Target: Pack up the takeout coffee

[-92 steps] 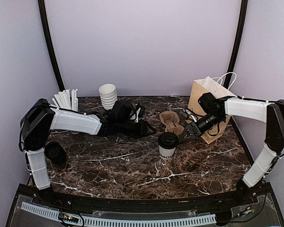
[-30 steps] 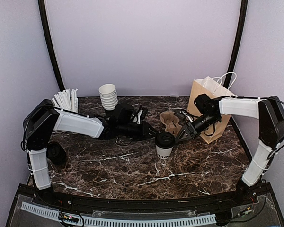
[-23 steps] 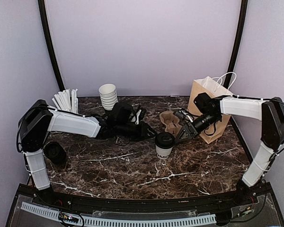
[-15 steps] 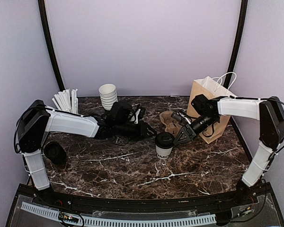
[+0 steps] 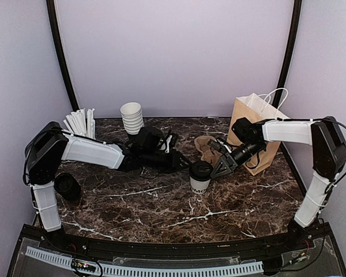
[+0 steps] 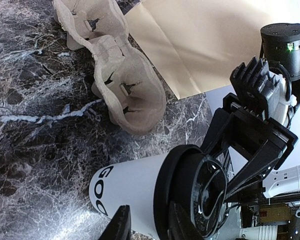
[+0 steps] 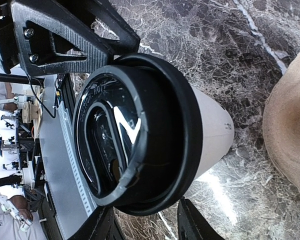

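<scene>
One takeout coffee (image 5: pixel 200 176), a white paper cup with a black lid, stands in the middle of the marble table. It fills the left wrist view (image 6: pixel 132 192) and the right wrist view (image 7: pixel 140 135). My left gripper (image 5: pixel 183 163) is open just left of the cup, its fingertips (image 6: pixel 121 226) close against the cup's upper wall and lid (image 6: pixel 149 227). My right gripper (image 5: pixel 215 170) is open just right of the cup, its fingertips (image 7: pixel 189 220) at the lid's rim (image 7: pixel 142 225). The brown paper bag (image 5: pixel 252 134) stands upright at the back right.
A brown pulp cup carrier (image 5: pixel 207 148) lies behind the cup, also in the left wrist view (image 6: pixel 115 70). A stack of lidless white cups (image 5: pixel 131 118) and a cup of white sticks (image 5: pixel 81 122) stand at the back left. A black round object (image 5: pixel 66 186) sits by the left arm.
The cup has shifted a little to the left. My right gripper has followed it leftward and sits closer to the lid. My left gripper has stayed close beside the cup.
</scene>
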Robot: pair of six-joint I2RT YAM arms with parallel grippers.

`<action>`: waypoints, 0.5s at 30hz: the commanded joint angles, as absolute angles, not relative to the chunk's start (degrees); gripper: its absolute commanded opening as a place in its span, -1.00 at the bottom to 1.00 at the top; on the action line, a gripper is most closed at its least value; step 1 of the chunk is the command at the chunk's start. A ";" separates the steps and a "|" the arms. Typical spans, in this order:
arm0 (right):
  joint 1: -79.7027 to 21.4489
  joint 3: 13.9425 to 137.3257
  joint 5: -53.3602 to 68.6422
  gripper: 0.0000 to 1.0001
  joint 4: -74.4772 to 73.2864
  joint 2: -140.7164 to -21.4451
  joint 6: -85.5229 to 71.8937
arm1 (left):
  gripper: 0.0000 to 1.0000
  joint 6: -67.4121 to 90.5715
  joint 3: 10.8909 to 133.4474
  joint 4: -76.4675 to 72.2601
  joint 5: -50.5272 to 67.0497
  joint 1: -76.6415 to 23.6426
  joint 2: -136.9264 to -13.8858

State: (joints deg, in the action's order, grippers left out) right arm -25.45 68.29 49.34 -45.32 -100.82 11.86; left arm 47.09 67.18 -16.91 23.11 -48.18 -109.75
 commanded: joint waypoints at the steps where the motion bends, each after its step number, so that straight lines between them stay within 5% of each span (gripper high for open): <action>1: -25.40 68.64 47.70 -0.11 -43.95 -103.64 11.17 | -0.42 46.75 67.52 -15.44 24.05 -48.47 -111.42; 15: -24.37 66.95 31.93 -0.26 -41.29 -110.20 5.84 | -0.68 48.75 64.06 -10.01 22.75 -48.46 -114.29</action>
